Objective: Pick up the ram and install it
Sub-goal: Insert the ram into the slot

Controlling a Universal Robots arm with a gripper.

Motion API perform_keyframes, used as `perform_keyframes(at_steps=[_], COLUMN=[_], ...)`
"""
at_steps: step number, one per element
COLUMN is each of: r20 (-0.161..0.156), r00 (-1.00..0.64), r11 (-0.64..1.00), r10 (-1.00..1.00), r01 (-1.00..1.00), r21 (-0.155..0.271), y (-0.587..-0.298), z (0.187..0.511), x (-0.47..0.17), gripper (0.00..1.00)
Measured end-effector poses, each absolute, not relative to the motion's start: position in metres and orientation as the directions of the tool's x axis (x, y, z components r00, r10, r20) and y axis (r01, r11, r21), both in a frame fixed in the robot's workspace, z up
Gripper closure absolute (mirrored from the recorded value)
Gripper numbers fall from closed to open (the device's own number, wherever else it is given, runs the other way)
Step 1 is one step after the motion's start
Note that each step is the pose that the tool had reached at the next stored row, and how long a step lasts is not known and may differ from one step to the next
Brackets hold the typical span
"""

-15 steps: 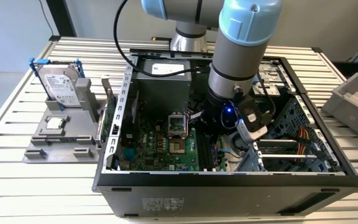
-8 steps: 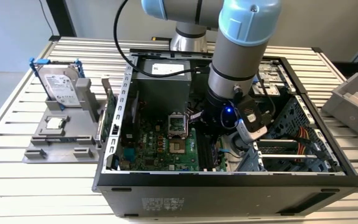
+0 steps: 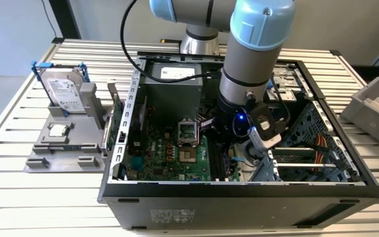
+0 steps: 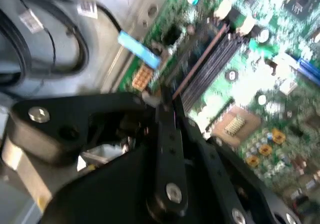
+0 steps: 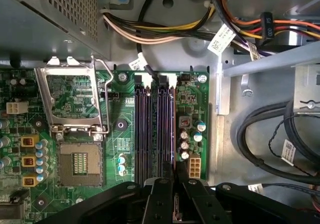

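Observation:
My gripper (image 3: 232,148) is down inside the open computer case, over the black memory slots (image 5: 142,129) of the green motherboard (image 3: 170,153). In both wrist views its two black fingers stand close together on a thin strip seen edge-on. That strip is the ram (image 4: 200,61), standing upright along the slot at the board's edge (image 5: 174,134). The gripper (image 5: 175,184) grips it near the middle. I cannot tell how deep the ram sits in the slot. The neighbouring slots look bare.
Beside the slots is a CPU socket (image 5: 80,164) with its metal frame (image 5: 75,99) flipped open. Cable bundles (image 5: 270,134) and case walls crowd the gripper. Outside the case, on the exterior view's left, a grey fixture (image 3: 64,148) holds a hard drive (image 3: 64,91).

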State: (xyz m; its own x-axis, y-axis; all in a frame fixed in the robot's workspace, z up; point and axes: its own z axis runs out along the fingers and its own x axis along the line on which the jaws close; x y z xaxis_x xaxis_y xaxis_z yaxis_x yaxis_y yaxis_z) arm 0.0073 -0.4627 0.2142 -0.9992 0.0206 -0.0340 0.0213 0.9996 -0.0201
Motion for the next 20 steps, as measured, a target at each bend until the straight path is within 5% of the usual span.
perform_keyframes(at_steps=[20], r20=[-0.034], r00=[-0.999], r11=[1.000], r10=[0.021], r01=[0.021], r21=[-0.019], y=[-0.4593], z=[0.2135], x=[0.0068], gripper=[1.00])
